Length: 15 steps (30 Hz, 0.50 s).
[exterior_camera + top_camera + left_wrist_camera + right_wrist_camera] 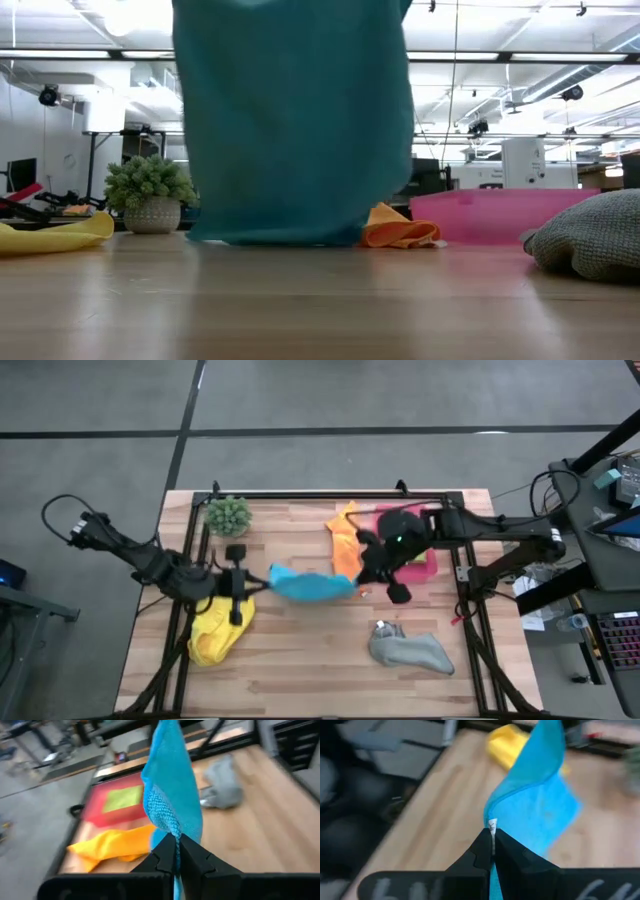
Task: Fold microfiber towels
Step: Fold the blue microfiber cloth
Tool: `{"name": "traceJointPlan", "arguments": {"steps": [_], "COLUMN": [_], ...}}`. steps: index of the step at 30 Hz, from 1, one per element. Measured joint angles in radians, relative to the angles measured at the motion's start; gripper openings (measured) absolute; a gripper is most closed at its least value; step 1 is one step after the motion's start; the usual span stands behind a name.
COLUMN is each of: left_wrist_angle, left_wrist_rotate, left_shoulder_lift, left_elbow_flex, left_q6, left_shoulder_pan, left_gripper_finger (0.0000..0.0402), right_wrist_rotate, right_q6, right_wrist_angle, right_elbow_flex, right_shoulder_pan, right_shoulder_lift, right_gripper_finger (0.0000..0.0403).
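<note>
A blue microfiber towel [310, 586] is stretched between my two grippers over the middle of the table. In the low view the blue towel [295, 120] hangs as a broad sheet, its lower edge down near the tabletop. My left gripper [258, 582] is shut on its left end and my right gripper [362, 578] is shut on its right end. A yellow towel [218, 628] lies crumpled at the near left and a grey towel [410, 650] at the near right. An orange towel [345, 545] lies beside the pink tray [425, 565], which holds a lime green towel [122, 798]. My left gripper pinches a corner of the blue towel [170, 827] between its two shut fingers, coming from the table's left and slanting a little downward. The cloth runs away from the fingertips toward the other gripper. One layer or several, I cannot tell. My right gripper pinches the opposite corner [492, 826], where a small white tag shows, between its two shut fingers. It comes from the table's right, slanting downward. The towel hangs below the line between the two holds.
A small potted plant [228, 514] stands at the far left. A black frame [330, 494] runs around the wooden tabletop. Bare wood lies along the near edge between the yellow and grey towels.
</note>
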Motion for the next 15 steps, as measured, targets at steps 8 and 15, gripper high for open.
{"name": "traceJointPlan", "arguments": {"steps": [8,15], "left_wrist_angle": [0.064,0.08], "left_wrist_rotate": [0.002,0.011], "left_shoulder_lift": [0.092,0.214], "left_elbow_flex": [0.0,0.0], "left_q6": [-0.184,-0.361], "left_shoulder_pan": [-0.19,-0.263], "left_gripper_finger": [0.0,0.0], "right_wrist_rotate": [-0.039,-0.038], "right_q6": [0.044,0.106], "right_wrist_angle": [0.001,0.03], "right_elbow_flex": [-0.007,-0.007], "right_shoulder_pan": [0.153,0.25], "right_shoulder_lift": [0.114,0.219], "right_gripper_finger": [0.0009,0.0009]}}
